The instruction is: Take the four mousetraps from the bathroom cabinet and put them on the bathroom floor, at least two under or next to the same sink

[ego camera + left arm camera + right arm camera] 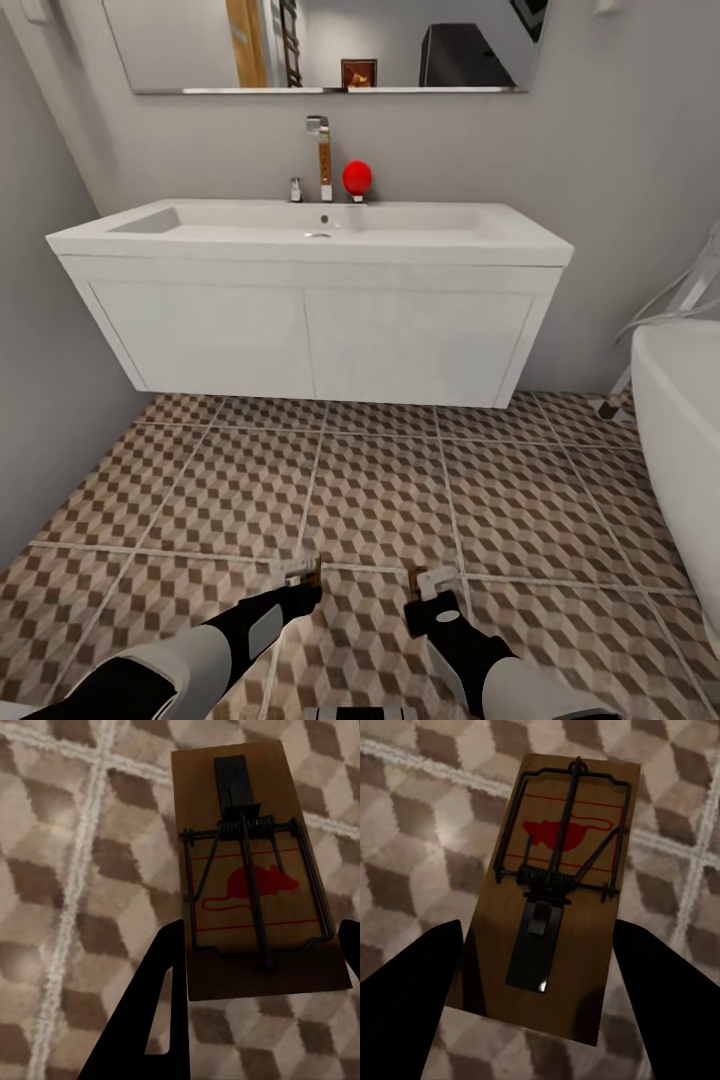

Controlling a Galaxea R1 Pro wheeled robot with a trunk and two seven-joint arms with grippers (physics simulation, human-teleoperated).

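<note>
left end effector grasps tan wooden mousetrap | right end effector grasps second mousetrap | both above cube-patterned tile bathroom floor, boards lengthwise along fingers | white wall-hung sink straight ahead

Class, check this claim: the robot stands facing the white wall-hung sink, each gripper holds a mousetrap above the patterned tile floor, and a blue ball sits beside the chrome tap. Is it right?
One detail is wrong: the ball beside the tap is red, not blue, as the head view shows. The rest stands: the sink is ahead, and the left gripper and right gripper each hold a mousetrap above the tile floor.
</note>
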